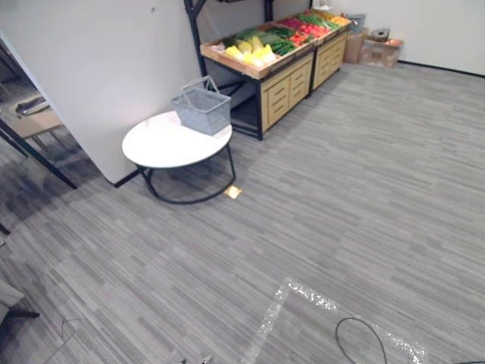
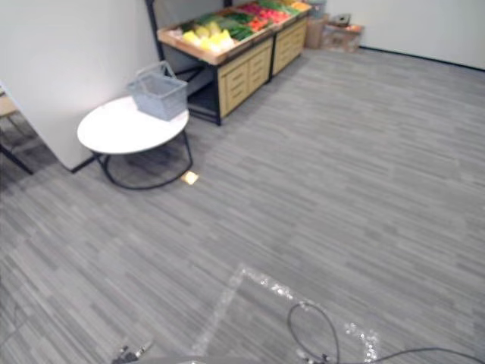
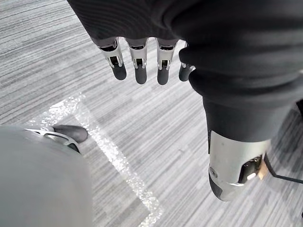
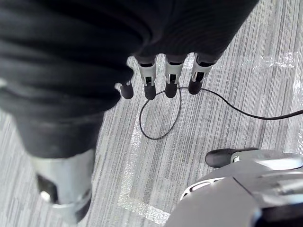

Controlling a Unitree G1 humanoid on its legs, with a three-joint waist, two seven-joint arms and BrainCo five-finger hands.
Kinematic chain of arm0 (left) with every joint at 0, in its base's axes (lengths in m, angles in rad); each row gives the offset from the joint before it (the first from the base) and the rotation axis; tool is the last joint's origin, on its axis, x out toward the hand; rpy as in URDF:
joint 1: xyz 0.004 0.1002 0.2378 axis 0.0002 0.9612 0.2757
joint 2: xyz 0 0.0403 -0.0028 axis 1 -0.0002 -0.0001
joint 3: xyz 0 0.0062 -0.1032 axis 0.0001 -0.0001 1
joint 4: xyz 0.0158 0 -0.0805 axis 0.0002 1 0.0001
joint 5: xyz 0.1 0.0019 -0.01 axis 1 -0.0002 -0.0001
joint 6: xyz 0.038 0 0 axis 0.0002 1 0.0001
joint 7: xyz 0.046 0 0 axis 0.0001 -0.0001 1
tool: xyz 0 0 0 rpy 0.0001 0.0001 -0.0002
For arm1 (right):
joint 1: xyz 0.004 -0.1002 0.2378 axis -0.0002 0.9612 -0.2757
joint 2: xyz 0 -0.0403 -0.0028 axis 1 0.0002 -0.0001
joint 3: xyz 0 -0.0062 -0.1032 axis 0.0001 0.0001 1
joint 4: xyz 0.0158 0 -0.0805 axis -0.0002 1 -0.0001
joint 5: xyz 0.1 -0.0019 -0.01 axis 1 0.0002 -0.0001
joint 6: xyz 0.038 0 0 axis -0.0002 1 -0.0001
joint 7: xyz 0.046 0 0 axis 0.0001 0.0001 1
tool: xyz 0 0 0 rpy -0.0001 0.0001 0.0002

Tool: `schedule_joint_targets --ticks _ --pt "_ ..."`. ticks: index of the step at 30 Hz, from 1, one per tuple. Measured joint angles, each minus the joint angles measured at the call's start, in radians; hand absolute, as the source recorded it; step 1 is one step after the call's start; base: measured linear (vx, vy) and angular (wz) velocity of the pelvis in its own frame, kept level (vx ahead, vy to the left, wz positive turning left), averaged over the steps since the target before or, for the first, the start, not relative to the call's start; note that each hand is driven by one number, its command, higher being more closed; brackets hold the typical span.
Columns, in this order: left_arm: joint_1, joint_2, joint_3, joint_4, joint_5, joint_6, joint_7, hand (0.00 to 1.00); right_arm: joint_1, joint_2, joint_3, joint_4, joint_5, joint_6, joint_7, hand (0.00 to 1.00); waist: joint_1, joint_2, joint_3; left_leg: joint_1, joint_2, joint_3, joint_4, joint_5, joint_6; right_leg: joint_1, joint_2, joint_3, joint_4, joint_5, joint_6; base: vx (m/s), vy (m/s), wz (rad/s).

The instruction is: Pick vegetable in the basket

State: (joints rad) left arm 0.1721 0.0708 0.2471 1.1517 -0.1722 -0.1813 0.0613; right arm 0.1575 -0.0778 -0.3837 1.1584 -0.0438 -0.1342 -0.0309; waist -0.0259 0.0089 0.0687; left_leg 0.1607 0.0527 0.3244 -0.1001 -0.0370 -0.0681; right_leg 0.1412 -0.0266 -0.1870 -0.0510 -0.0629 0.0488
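A grey wire basket (image 1: 201,107) stands on the far edge of a round white table (image 1: 163,144), its handles raised. Behind it a wooden produce stand (image 1: 267,72) carries yellow vegetables (image 1: 252,50), green ones (image 1: 279,38) and red ones (image 1: 307,29) in a sloped tray. Both lie several steps ahead, to my left. My left hand (image 3: 142,61) hangs over the grey floor with fingers straight and nothing in it. My right hand (image 4: 161,78) hangs the same way, relaxed and holding nothing.
A white partition wall (image 1: 91,68) stands left of the table, with a desk (image 1: 30,121) beyond it. Cardboard boxes (image 1: 375,47) sit against the far wall. Shiny tape lines (image 1: 292,299) mark the grey plank floor near me. A small yellow tag (image 1: 233,192) lies by the table legs.
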Motion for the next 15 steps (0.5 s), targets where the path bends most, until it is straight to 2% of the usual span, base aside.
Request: schedule_joint_targets --ticks 8,15 --pt "-0.001 0.01 -0.005 0.003 0.104 0.02 -0.023 0.0 -0.019 -0.002 0.0 0.022 -0.061 0.008 0.027 0.0 0.0 -0.004 0.004 -0.002 0.007 0.004 -0.001 -0.002 0.001 0.0 0.009 0.001 -0.009 0.0 0.0 0.0 -0.034 -0.01" --pt "-0.011 0.011 -0.008 0.014 0.105 0.032 -0.019 0.0 -0.034 -0.004 0.002 0.033 -0.075 0.022 0.027 0.0 0.001 -0.004 0.005 -0.003 0.007 0.006 -0.001 -0.003 -0.001 0.003 0.01 0.001 -0.018 0.0 0.0 0.01 -0.021 0.0"
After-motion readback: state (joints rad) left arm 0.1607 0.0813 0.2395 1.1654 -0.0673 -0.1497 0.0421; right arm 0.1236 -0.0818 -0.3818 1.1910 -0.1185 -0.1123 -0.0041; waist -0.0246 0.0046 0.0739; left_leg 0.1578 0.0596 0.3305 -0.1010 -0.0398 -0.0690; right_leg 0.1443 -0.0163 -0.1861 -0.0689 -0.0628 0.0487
